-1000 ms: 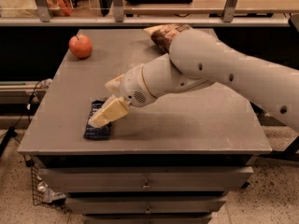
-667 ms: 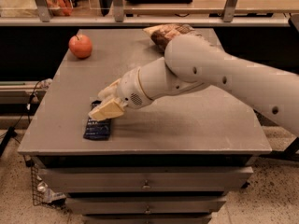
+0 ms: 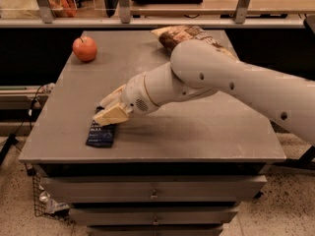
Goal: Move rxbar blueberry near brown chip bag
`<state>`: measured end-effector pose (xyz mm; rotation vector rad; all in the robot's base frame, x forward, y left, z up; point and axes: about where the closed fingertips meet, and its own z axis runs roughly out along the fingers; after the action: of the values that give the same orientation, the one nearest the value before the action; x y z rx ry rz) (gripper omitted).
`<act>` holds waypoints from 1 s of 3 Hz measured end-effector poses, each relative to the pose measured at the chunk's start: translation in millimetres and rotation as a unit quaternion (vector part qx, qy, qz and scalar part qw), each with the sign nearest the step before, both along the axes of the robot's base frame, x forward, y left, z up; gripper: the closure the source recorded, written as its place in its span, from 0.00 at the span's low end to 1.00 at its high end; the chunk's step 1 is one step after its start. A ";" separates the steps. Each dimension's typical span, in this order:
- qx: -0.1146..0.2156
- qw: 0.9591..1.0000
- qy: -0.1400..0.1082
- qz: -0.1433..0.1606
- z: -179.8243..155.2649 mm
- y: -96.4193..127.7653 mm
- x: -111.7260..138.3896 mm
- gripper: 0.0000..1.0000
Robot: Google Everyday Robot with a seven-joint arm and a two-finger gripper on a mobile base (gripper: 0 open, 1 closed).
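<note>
Since a second ago the hand (image 3: 112, 113) has slid a little toward the left edge of the worktop (image 3: 206, 132), and it now covers more of the far end of the rxbar blueberry (image 3: 102, 134). We see almost no change against the closer earlier frame. By our reading the bar has shifted slightly to the left in that time.

We find the rxbar blueberry lying flat near the front left corner of the worktop, its long side running from front to back. Its dark navy wrapper shows faint pale print. Our hand sits low over the bar's far end and hides it. The hand is almost shut. We cannot tell whether it has hold of the bar or only rests above it.

We see the brown chip bag (image 3: 184, 35) at the back edge of the worktop, right of its middle. It is well apart from the bar, and the pale arm (image 3: 231, 80) partly hides it as it reaches in from the right side of the worktop. A red apple (image 3: 84, 48) stands near the back left corner of the worktop, apart from both the bag and the bar. Below the front edge of the worktop we make out closed drawers (image 3: 154, 195).
</note>
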<state>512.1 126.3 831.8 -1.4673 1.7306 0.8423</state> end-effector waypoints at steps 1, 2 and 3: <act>0.000 1.000 0.000 0.000 0.9 0.0 0.1 1.00; 0.000 1.000 0.000 0.000 2.2 -0.1 0.1 1.00; 0.000 1.000 0.000 0.000 2.8 -0.1 0.1 1.00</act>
<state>512.2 126.2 834.6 -1.4673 1.7305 0.8419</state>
